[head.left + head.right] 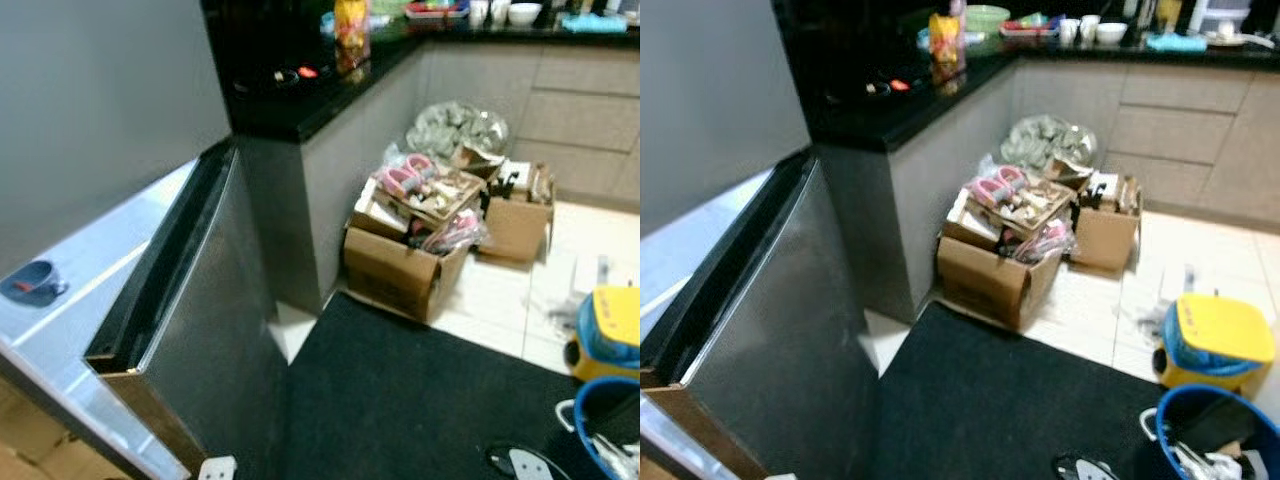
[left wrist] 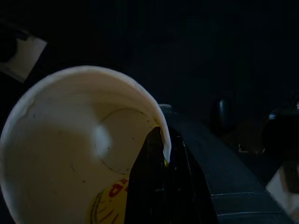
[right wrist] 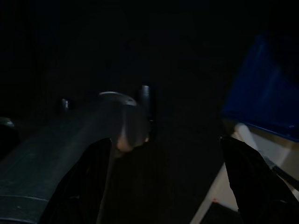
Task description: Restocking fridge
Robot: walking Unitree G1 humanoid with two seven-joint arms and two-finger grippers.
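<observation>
A: What is seen ahead in the head views?

B: An open fridge door [image 1: 190, 330] is seen at the left, with a small blue cup [image 1: 32, 282] lying on a pale shelf [image 1: 90, 270] beside it. A black counter [image 1: 300, 90] carries a yellow packet [image 1: 351, 30] near its corner. Open cardboard boxes [image 1: 410, 250] crammed with goods are set on the tiled floor against the cabinet, just past the far edge of a black mat [image 1: 400, 390]. A yellow container [image 1: 608, 335] and a blue basket [image 1: 600, 425] are found at the mat's right edge.

A: And the pincers?

B: In the left wrist view, a white cup [image 2: 70, 154] with red and yellow print is gripped at its rim by the left gripper [image 2: 163, 158], whose fingers are closed on the thin wall. In the dim right wrist view, the fingers of the right gripper [image 3: 161, 182] are spread wide apart and nothing is held; blue plastic is made out beyond them.
</observation>
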